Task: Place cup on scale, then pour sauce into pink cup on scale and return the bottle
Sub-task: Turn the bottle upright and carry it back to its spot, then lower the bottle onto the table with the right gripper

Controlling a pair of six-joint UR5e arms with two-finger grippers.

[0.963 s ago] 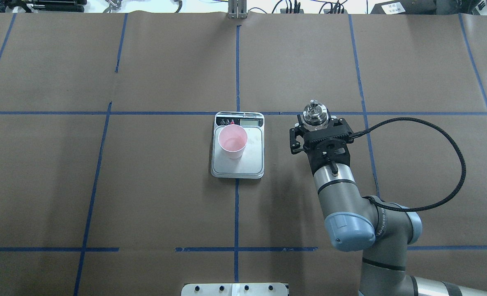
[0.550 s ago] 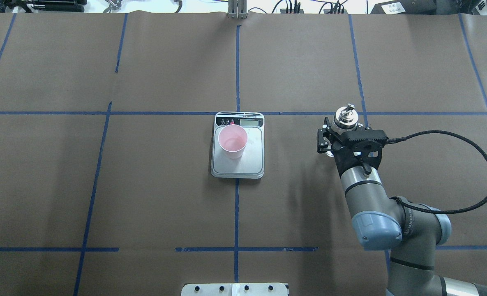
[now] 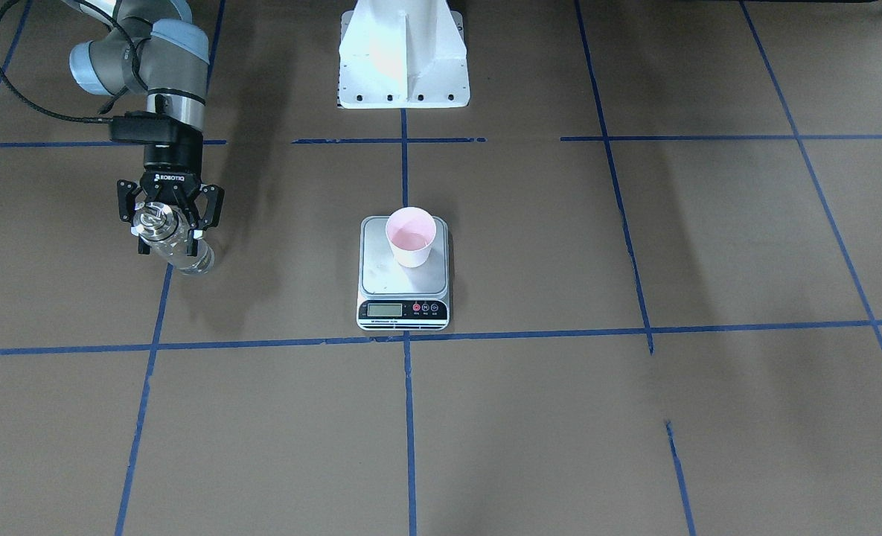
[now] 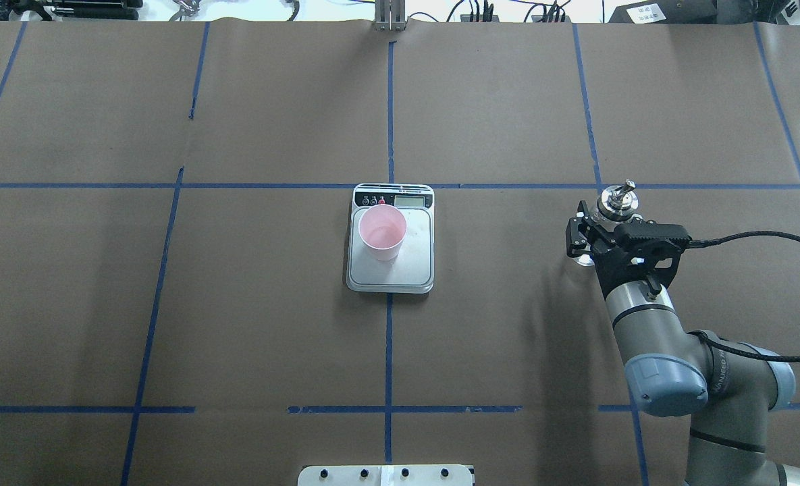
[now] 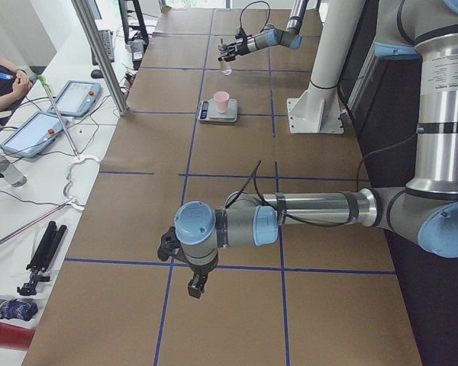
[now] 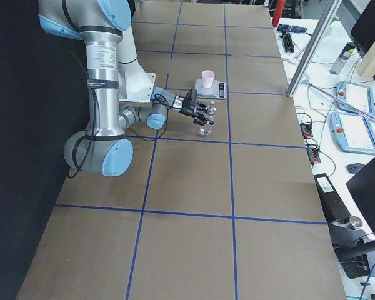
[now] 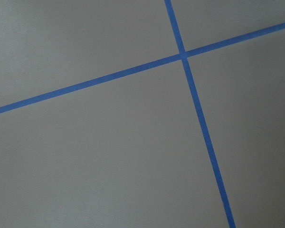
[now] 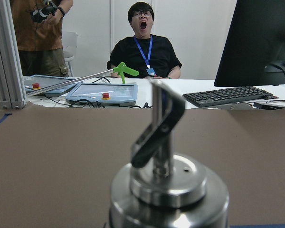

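Jaws of the right gripper (image 3: 170, 232), arm stretched low, clamp the clear metal-capped glass bottle (image 3: 187, 257), well apart from the pale pink paper cup (image 3: 411, 238) on the silver-grey scale (image 3: 403, 309). Over the brown, blue-taped table (image 5: 229, 164) hangs the left gripper (image 5: 192, 290); its state cannot be told.

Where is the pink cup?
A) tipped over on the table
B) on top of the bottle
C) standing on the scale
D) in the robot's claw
C: the cup stands upright on the scale, while the right claw holds the bottle off to the side.
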